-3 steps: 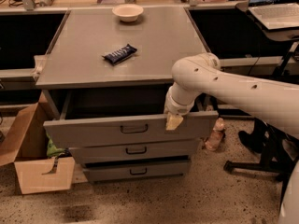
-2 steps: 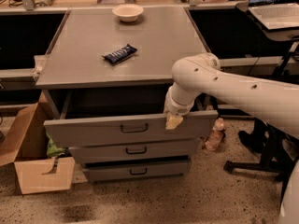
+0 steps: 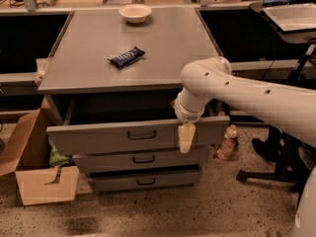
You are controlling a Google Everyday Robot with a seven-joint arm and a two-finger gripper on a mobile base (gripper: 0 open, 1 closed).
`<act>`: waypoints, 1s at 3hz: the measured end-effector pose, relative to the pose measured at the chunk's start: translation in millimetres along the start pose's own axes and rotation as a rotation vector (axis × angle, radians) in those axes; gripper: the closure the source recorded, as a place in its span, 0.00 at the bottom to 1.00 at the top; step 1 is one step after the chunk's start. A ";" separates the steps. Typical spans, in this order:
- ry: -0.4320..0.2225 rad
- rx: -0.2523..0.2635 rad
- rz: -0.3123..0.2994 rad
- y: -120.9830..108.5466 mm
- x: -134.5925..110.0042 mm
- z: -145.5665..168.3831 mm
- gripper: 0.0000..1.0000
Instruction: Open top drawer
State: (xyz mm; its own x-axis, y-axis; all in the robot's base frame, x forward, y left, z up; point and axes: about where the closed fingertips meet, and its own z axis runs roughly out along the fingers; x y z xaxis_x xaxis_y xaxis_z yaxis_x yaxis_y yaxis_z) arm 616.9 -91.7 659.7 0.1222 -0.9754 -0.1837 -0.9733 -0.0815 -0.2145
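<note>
The top drawer (image 3: 98,138) of the grey metal cabinet stands pulled out, its dark interior showing behind the front. A small dark loop handle (image 3: 141,135) sits at the centre of its front. My gripper (image 3: 186,138) hangs down from the white arm over the drawer front, to the right of the handle, near the drawer's right end. Two shallower drawers (image 3: 143,158) lie below, both closed.
A dark snack bar (image 3: 126,57) and a white bowl (image 3: 135,13) lie on the cabinet top (image 3: 163,48). An open cardboard box (image 3: 34,177) stands on the floor at the left. A bottle (image 3: 227,141) and a chair base (image 3: 276,172) stand at the right. A laptop (image 3: 291,4) sits at the back right.
</note>
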 end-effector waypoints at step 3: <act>0.031 -0.157 0.008 56.4 9.2 -6.1 0.19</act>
State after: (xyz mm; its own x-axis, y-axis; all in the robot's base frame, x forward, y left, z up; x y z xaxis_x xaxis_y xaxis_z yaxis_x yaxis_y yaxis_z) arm 561.9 -106.6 651.8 0.1106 -0.9818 -0.1547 -0.9929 -0.1024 -0.0601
